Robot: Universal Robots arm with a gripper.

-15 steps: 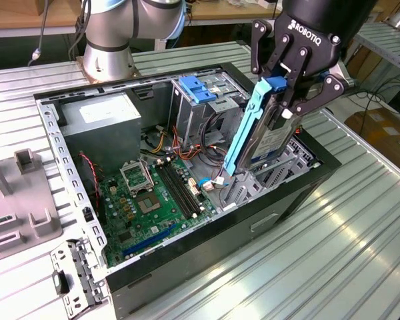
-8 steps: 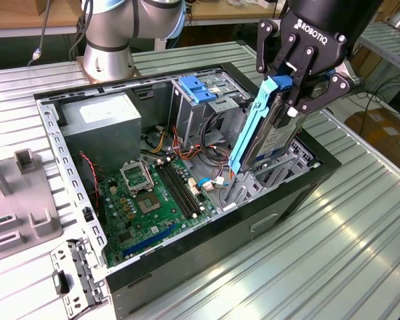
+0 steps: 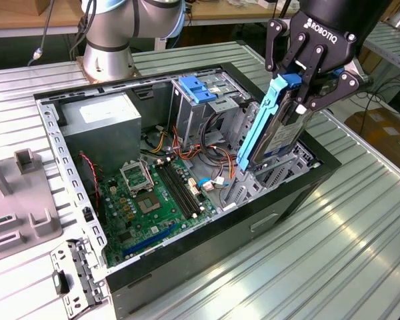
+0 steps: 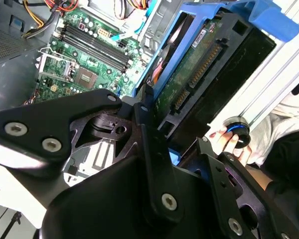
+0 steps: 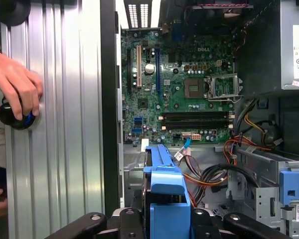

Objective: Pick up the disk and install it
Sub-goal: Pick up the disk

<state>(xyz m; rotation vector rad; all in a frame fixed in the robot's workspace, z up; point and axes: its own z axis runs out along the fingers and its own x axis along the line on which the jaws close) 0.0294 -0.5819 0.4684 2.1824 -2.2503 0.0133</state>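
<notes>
Exterior view | hand (image 3: 301,99) clamped on disk (image 3: 281,139) (blue rails, white label) | tilted over computer case (image 3: 207,261)

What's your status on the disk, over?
Gripper, jaws shut on the disk. Disk tilted on end over the open computer case, not seated. A person's hand on the table beside the case.

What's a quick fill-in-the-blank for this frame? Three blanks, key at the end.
1. The gripper is ____ on the disk.
2. The rails along the disk's sides are ____ in colour.
3. The motherboard inside the open computer case is ____ in colour.
Missing words: shut; blue; green.
</notes>
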